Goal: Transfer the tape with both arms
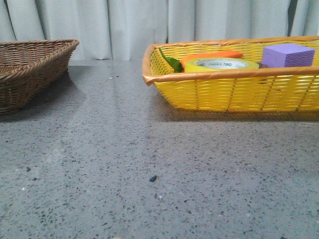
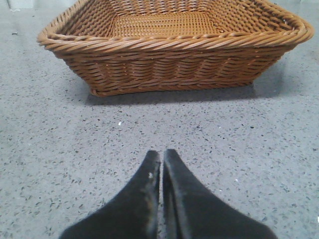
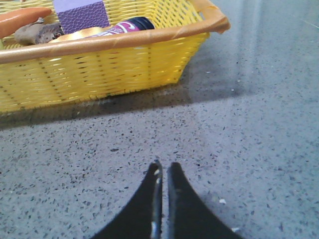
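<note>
The yellow tape roll (image 1: 221,64) with a white core and green lettering lies flat in the yellow basket (image 1: 234,92) at the right back of the table. In the right wrist view only a yellow sliver of the tape (image 3: 84,34) shows over the basket's rim. My left gripper (image 2: 162,155) is shut and empty, over bare table in front of the brown wicker basket (image 2: 174,62). My right gripper (image 3: 164,167) is shut and empty, over bare table in front of the yellow basket (image 3: 99,74). Neither arm shows in the front view.
In the yellow basket an orange carrot (image 1: 212,56) with green leaves lies behind the tape and a purple foam cube (image 1: 288,55) sits to its right. A dark bottle (image 3: 130,25) and a brown lump (image 3: 37,32) also lie there. The brown basket (image 1: 30,69) stands at the left back.
</note>
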